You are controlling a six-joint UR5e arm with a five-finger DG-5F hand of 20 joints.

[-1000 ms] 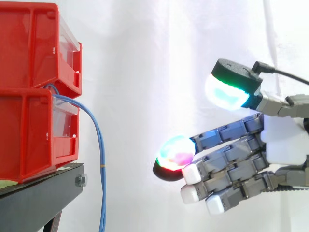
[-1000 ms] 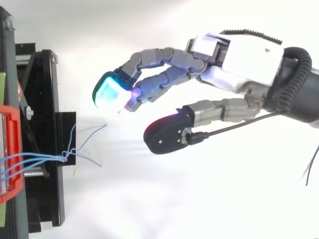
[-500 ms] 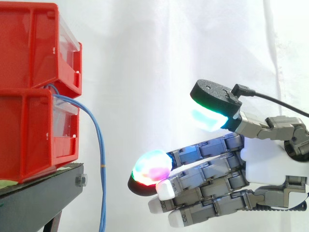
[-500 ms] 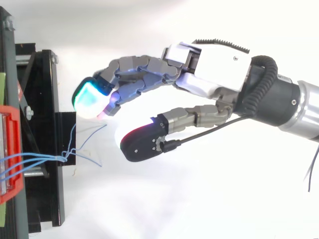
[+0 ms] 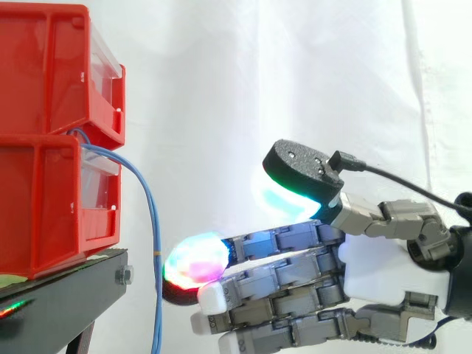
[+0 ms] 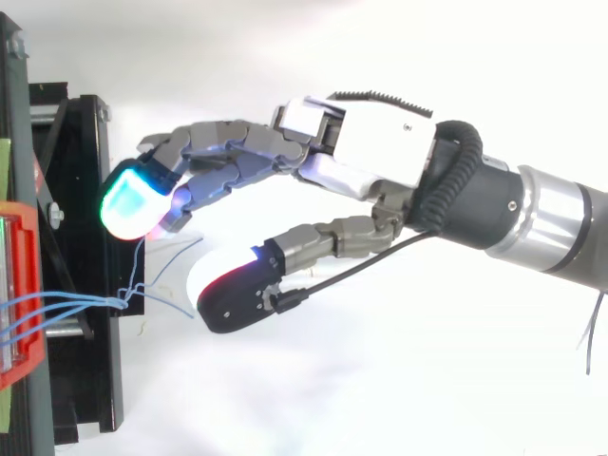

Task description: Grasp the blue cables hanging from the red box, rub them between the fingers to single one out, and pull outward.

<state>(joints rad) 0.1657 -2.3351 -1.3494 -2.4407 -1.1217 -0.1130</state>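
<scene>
Thin blue cables (image 5: 151, 221) come out between the two stacked red bins (image 5: 55, 140) and hang down past the black stand's edge. From above, the blue cables (image 6: 85, 306) run off the red bin (image 6: 21, 294) and meet in a small knot, with loose ends spreading right. My hand (image 5: 376, 273) reaches in from the right with its fingers stretched toward the cables and its thumb held apart above them. The hand (image 6: 366, 157) is open and holds nothing. Its glowing fingertips (image 5: 195, 259) are just right of the hanging cables, very near them; I cannot tell if they touch.
The black stand (image 5: 66, 295) carries the bins at the left, with a bolt on its front edge. A white curtain fills the background. In the top view the stand's black frame (image 6: 81, 275) lies under the cables' knot.
My hand has moved left and lower toward the cables, staying open. The cables have not moved.
</scene>
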